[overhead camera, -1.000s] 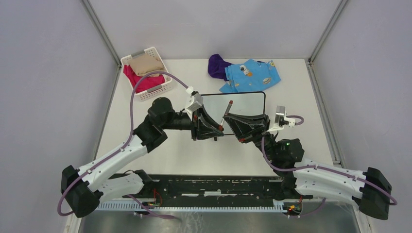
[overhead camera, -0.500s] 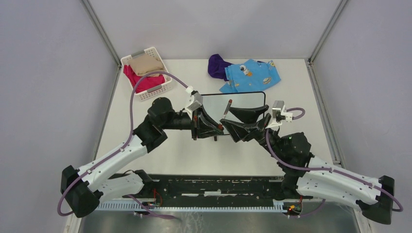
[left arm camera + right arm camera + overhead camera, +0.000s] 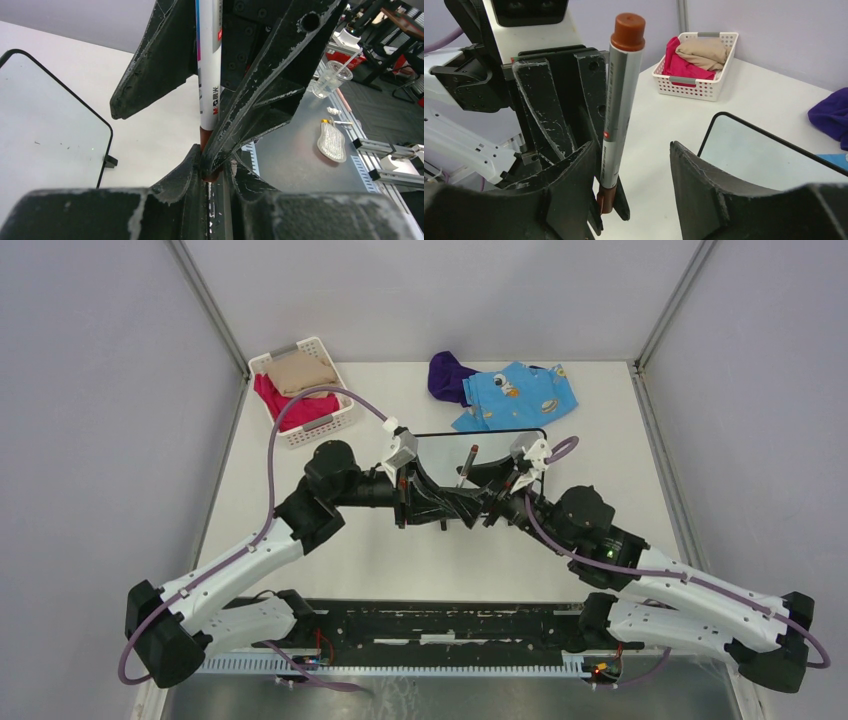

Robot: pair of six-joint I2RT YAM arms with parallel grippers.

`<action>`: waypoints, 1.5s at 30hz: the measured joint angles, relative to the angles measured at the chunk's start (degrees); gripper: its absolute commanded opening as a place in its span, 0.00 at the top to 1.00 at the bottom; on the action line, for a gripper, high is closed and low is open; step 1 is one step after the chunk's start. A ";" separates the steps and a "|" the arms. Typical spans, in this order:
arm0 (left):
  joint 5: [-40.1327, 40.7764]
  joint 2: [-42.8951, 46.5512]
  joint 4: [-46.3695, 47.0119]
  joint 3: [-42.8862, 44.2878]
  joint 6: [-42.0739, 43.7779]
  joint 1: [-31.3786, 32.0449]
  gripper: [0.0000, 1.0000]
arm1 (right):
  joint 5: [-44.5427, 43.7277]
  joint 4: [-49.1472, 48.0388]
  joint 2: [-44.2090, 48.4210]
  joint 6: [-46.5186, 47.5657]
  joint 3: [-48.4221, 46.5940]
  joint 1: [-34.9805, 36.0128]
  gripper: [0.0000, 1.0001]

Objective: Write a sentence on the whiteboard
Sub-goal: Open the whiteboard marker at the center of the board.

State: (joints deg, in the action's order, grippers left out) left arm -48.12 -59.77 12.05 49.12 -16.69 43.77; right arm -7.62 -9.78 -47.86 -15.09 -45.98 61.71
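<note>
**A:** Whiteboard point(image 3: 440, 448) from the top?
**B:** Flat mid-desk point(image 3: 420, 560). Left hand point(image 3: 448, 508) and right hand point(image 3: 472, 490) meet over its near edge, with a marker point(image 3: 466, 468) sticking up between them.
**A:** Left wrist cam?
**B:** Left fingers are clamped on the marker's brown bottom end. The board's rounded corner sits off to the left.
**A:** Right wrist?
**B:** Right fingers are spread apart, marker right against one, not pinched. Board's behind them.

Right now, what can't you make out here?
Top view: the left gripper and right gripper cover the near part of the whiteboard, hiding any writing there.
Left wrist view: the marker has its lower end buried between fingers.
Right wrist view: a finger and the frame edge crop the whiteboard.
</note>
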 measured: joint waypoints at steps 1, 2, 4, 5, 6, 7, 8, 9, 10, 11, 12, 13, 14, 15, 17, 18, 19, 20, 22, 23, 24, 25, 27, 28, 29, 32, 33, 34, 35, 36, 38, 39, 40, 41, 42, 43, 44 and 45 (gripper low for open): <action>-0.02 -0.07 0.07 0.00 0.00 0.04 0.98 | -0.20 0.28 0.02 0.00 0.00 0.00 0.42; -0.02 -0.09 0.07 0.00 0.00 0.07 0.98 | -0.22 0.28 0.02 0.02 0.02 0.02 0.43; -0.02 -0.20 0.07 0.00 0.00 0.13 0.98 | -0.39 0.20 0.13 -0.07 0.02 0.04 0.41; -0.02 -0.24 0.07 0.00 0.02 0.13 0.98 | -0.42 0.07 0.22 -0.09 0.02 0.04 0.40; -0.02 -0.28 0.07 0.00 0.02 0.13 0.98 | -0.42 -0.07 0.33 -0.11 0.02 0.04 0.40; 0.00 -0.31 0.07 0.00 0.02 0.13 0.98 | -0.42 -0.15 0.46 -0.26 0.04 0.04 0.40; 0.00 -0.31 0.04 0.00 0.02 0.13 0.98 | -0.46 -0.35 0.59 -0.31 0.09 0.04 0.41; 0.00 -0.31 0.07 0.00 0.02 0.13 0.98 | -0.52 -0.70 0.83 -0.59 0.20 0.04 0.42; 0.00 -0.31 0.07 0.00 0.02 0.13 0.98 | -0.61 -1.05 1.09 -0.81 0.37 0.04 0.44; 0.00 -0.31 0.07 0.00 0.02 0.13 0.98 | -0.63 -1.38 1.36 -1.14 0.61 0.02 0.46; 0.02 -0.33 0.07 0.00 0.02 0.13 0.98 | -0.66 -1.86 1.68 -1.44 0.94 0.02 0.48; 0.02 -0.35 0.07 0.00 0.02 0.13 0.98 | -0.68 -2.08 1.84 -1.68 1.09 0.02 0.50; 0.04 -0.35 0.07 0.00 0.02 0.13 0.98 | -0.68 -2.43 1.97 -1.97 1.27 0.02 0.52; 0.04 -0.35 0.07 0.00 0.02 0.13 0.98 | -0.63 -2.80 2.05 -2.25 1.44 0.02 0.54; 0.07 -0.35 0.07 0.00 0.04 0.13 0.98 | -0.55 -3.23 2.05 -2.80 1.62 -0.02 0.58; 0.11 -0.35 0.07 0.00 0.04 0.13 0.98 | -0.55 -3.26 2.05 -2.84 1.62 -0.09 0.61; 0.13 -0.37 0.07 0.00 0.04 0.13 0.98 | -0.44 -3.48 2.05 -2.99 1.75 -0.15 0.64; 0.15 -0.39 0.07 0.00 0.04 0.15 0.98 | -0.39 -3.63 2.05 -3.19 1.81 -0.26 0.68; 0.31 -0.46 0.07 0.00 0.04 0.22 0.98 | -0.20 -3.93 2.05 -3.72 1.90 -0.35 0.77; 0.50 -0.50 0.04 0.00 0.04 0.24 0.98 | -0.13 -4.11 2.05 -3.76 1.92 -0.35 0.81; 0.68 -0.52 0.04 0.00 0.04 0.28 0.98 | 0.07 -4.57 2.05 -4.24 1.99 -0.35 0.85; 0.81 -0.52 0.07 0.00 0.04 0.33 0.98 | 0.11 -4.79 2.05 -4.37 2.01 -0.35 0.89; 1.27 -0.52 0.20 0.00 0.33 0.48 0.98 | 0.33 -5.73 2.05 -5.16 2.40 -0.39 0.96; 1.46 -0.52 0.20 0.00 0.52 0.57 0.98 | 0.28 -6.23 2.08 -5.35 2.67 -0.42 0.99; 1.55 -0.52 0.20 0.00 0.66 0.61 0.98 | 0.26 -6.69 2.10 -5.66 2.95 -0.50 1.00; 2.16 -0.61 0.26 0.00 0.68 0.76 0.98 | -0.07 -8.59 2.69 -6.38 4.33 -0.74 1.00; 2.51 -0.63 0.28 0.00 0.68 0.92 0.98 | -0.24 -9.14 2.95 -6.67 4.81 -0.76 0.99; 2.78 -0.66 0.26 0.00 0.68 1.03 0.98 | -0.46 -9.70 3.15 -6.84 5.18 -0.81 1.00; 3.02 -0.66 0.28 0.00 0.68 1.11 0.98 | -0.68 -10.34 3.39 -7.19 5.66 -0.83 1.00; 3.21 -0.63 0.35 0.00 0.68 1.16 0.98 | -0.96 -10.80 3.61 -7.39 6.01 -0.81 1.00; 4.07 -0.66 0.37 0.00 0.70 1.38 0.98 | -1.62 -11.50 3.96 -7.74 6.54 -0.81 1.00; 4.46 -0.66 0.42 0.00 0.72 1.42 0.98 | -1.90 -11.63 4.00 -7.80 6.62 -0.81 0.99; 4.68 -0.63 0.44 0.02 0.74 1.62 0.98 | -2.12 -11.82 4.04 -7.85 6.67 -0.81 1.00; 4.85 -0.66 0.46 0.07 0.74 1.64 0.98 | -2.29 -11.96 4.07 -7.85 6.71 -0.81 1.00; 5.11 -0.68 0.44 0.13 0.79 1.70 0.98 | -2.54 -11.98 4.09 -7.87 6.71 -0.81 1.00; 5.46 -0.74 0.37 0.26 0.83 1.73 0.98 | -2.75 -12.00 4.11 -7.85 6.71 -0.81 0.99; 5.57 -0.85 0.35 0.37 0.90 1.75 0.98 | -2.97 -12.02 4.13 -7.78 6.71 -0.81 1.00; 5.66 -1.01 0.33 0.50 0.92 1.75 0.98 | -3.13 -11.98 4.20 -7.72 6.71 -0.81 1.00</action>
State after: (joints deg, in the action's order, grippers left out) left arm -42.46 -60.77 12.38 49.63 -15.77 45.52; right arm -10.74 -21.76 -43.66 -22.81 -39.27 60.90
